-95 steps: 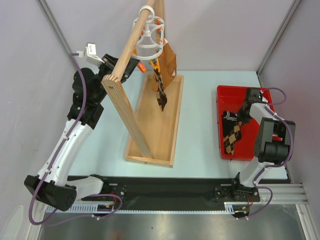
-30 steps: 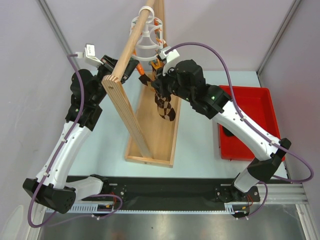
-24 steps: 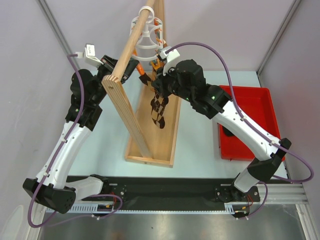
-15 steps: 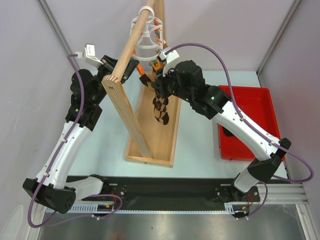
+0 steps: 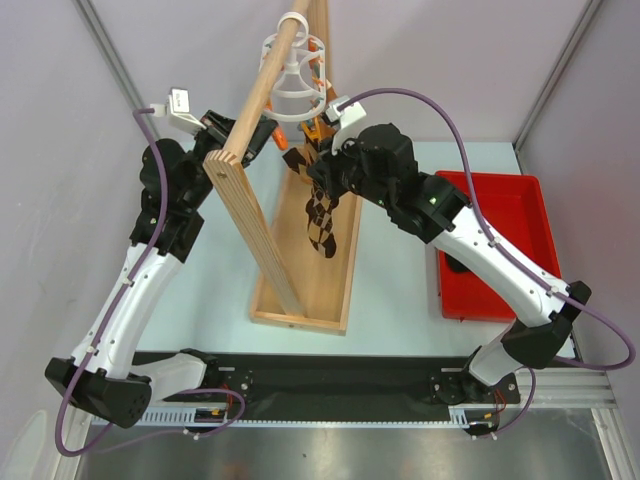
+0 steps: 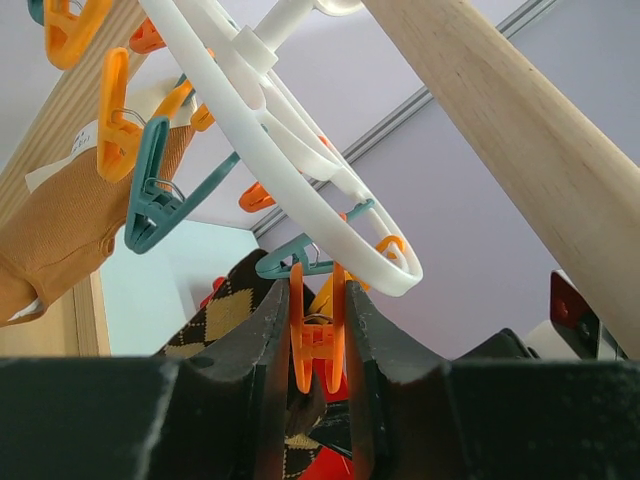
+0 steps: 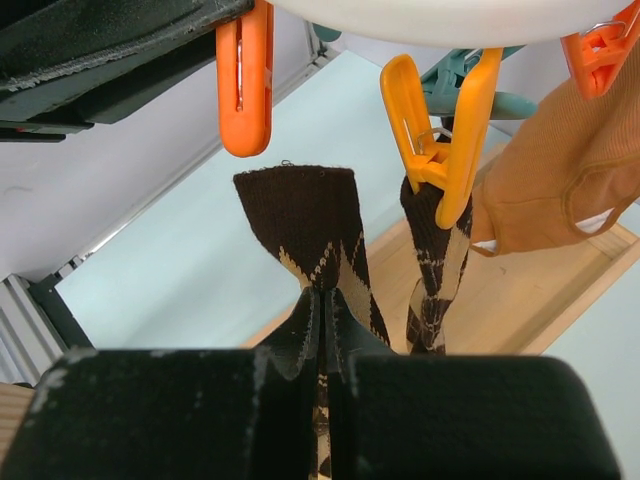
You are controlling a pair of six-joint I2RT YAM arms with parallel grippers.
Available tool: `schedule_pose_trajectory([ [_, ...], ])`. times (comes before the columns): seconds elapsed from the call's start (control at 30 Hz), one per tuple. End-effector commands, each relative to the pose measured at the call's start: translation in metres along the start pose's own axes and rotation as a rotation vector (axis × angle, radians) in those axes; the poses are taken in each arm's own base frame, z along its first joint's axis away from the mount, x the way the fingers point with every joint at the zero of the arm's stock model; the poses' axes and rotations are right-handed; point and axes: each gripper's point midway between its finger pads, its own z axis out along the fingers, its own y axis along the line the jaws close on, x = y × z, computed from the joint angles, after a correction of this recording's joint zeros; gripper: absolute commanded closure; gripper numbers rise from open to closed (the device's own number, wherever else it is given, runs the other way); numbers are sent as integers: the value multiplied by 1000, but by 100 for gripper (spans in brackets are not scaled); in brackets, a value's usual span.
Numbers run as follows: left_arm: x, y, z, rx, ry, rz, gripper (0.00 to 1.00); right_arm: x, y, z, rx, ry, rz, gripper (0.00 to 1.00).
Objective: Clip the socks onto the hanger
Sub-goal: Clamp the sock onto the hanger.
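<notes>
Work is judged partly done: tan sock and argyle sock are pegged on the hanger; a second argyle sock, pinched by the right gripper, is held just under the orange peg clasped by the left gripper.

Lilac walls, pale blue tabletop, even light

sock just blw peg
</notes>
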Motion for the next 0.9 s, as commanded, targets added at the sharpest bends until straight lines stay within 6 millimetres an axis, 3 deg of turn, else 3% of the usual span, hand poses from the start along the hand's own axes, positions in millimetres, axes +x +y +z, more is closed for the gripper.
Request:
schedule_pose_trajectory([
  [0.0, -4, -17, -12, 43, 4, 21, 100, -30, 1, -9, -8, -85, 16, 100],
  [0.43, -1, -17, -12, 44, 12, 18, 100, -39, 7, -4, -38, -103, 30, 100],
  [0.87, -2, -19, -14, 49, 13, 18, 100, -45, 11, 13, -51, -109, 31, 100],
])
